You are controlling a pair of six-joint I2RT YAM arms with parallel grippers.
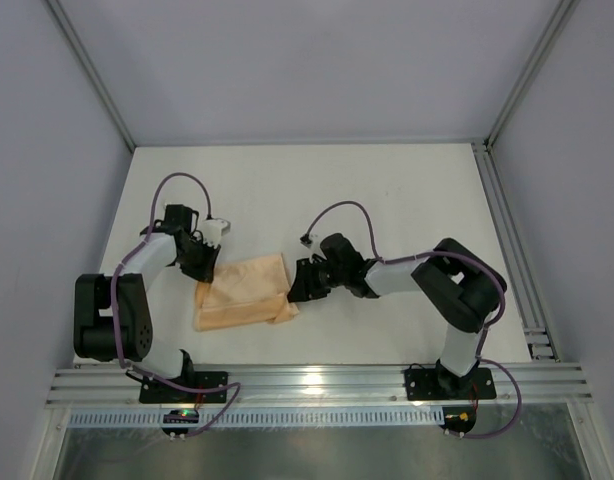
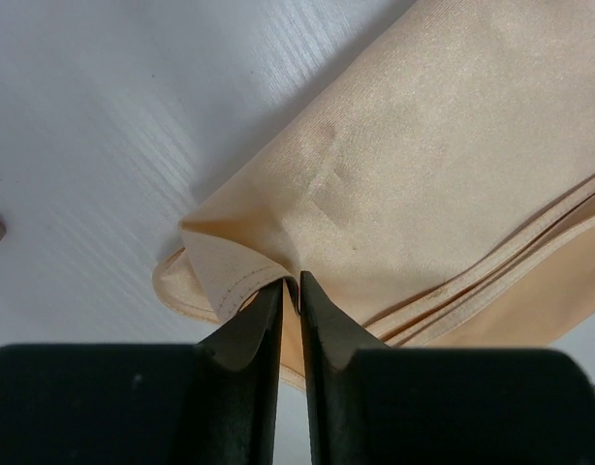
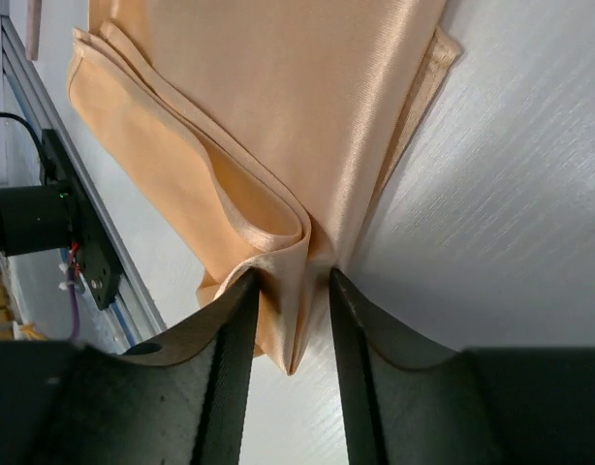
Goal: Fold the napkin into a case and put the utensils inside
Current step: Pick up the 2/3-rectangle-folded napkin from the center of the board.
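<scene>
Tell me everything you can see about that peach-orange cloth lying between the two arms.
The napkin is a plain peach-orange cloth, soft-looking with a slight sheen and no pattern. It is folded into several layers that form a rough rectangle; stitched hems and stacked edges show in the wrist views. It lies on the white table, a little left of centre. The left gripper pinches a hemmed corner on its left side, and the right gripper is opening around a bunched fold at its right edge.

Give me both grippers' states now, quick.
Left gripper: closed, pinching the napkin edge.
Right gripper: partly open and opening, around a fold of the napkin.
</scene>
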